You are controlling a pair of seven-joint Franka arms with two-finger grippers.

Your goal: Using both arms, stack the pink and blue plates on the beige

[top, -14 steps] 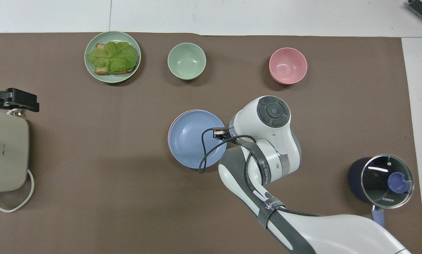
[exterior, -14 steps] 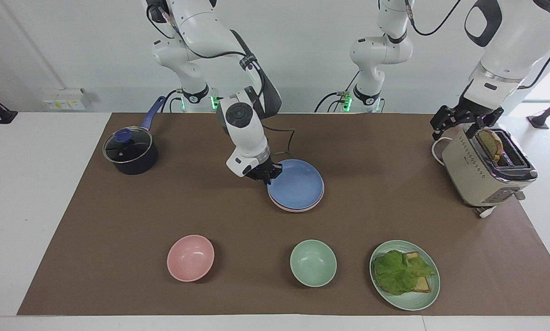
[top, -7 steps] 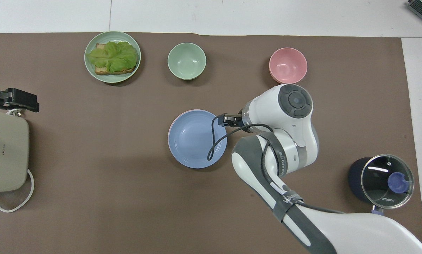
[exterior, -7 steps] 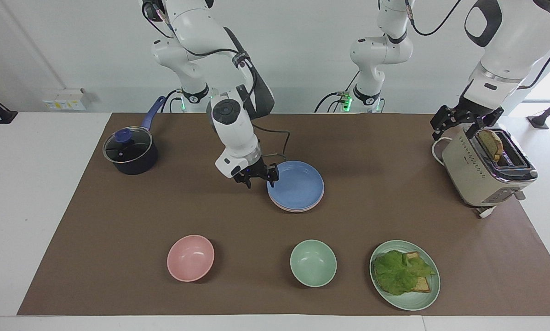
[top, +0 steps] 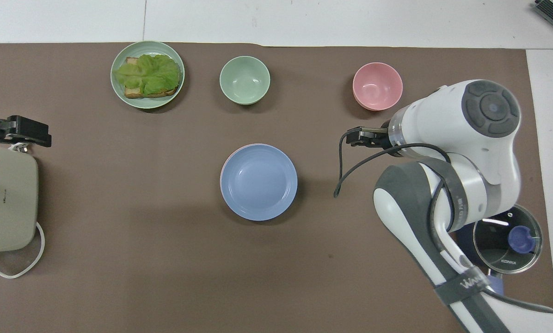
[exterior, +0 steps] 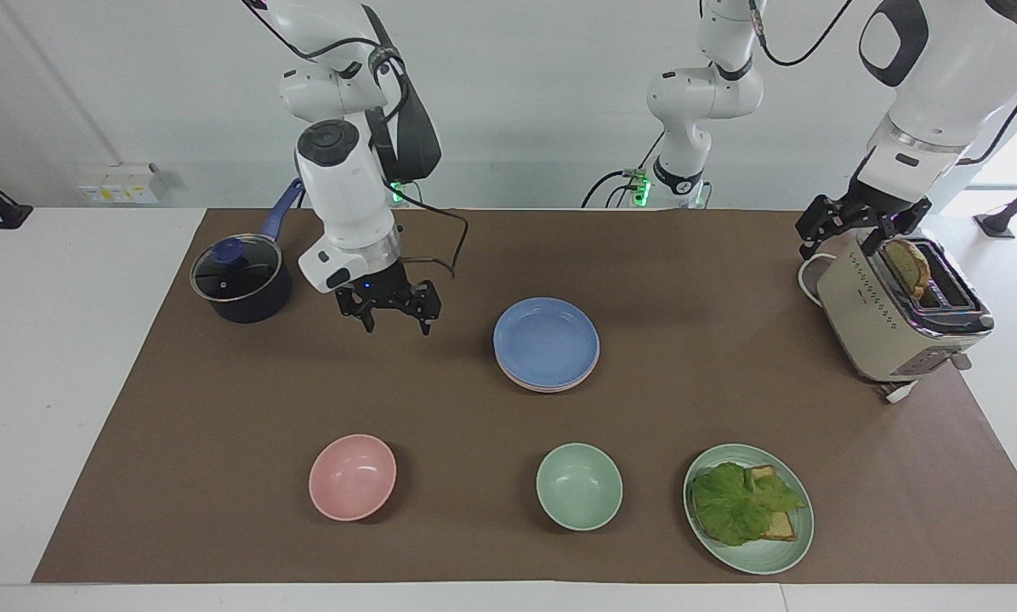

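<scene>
The blue plate (exterior: 547, 340) (top: 258, 181) lies on top of a stack in the middle of the mat. Only a thin rim of the pink plate (exterior: 548, 388) shows beneath it. The beige plate is hidden under these two. My right gripper (exterior: 398, 321) (top: 357, 137) hangs open and empty above the bare mat, between the stack and the pot, clear of the plates. My left gripper (exterior: 849, 231) (top: 16, 132) waits open over the toaster at the left arm's end, holding nothing.
A dark pot with a glass lid (exterior: 241, 280) stands at the right arm's end. A pink bowl (exterior: 352, 476), a green bowl (exterior: 578, 486) and a green plate with lettuce and toast (exterior: 748, 508) line the edge farthest from the robots. The toaster (exterior: 895, 319) holds a slice.
My right gripper opened and let go of the blue plate's rim, then rose and swung away toward the pot. The blue plate stays on the stack. The left arm has not moved.
</scene>
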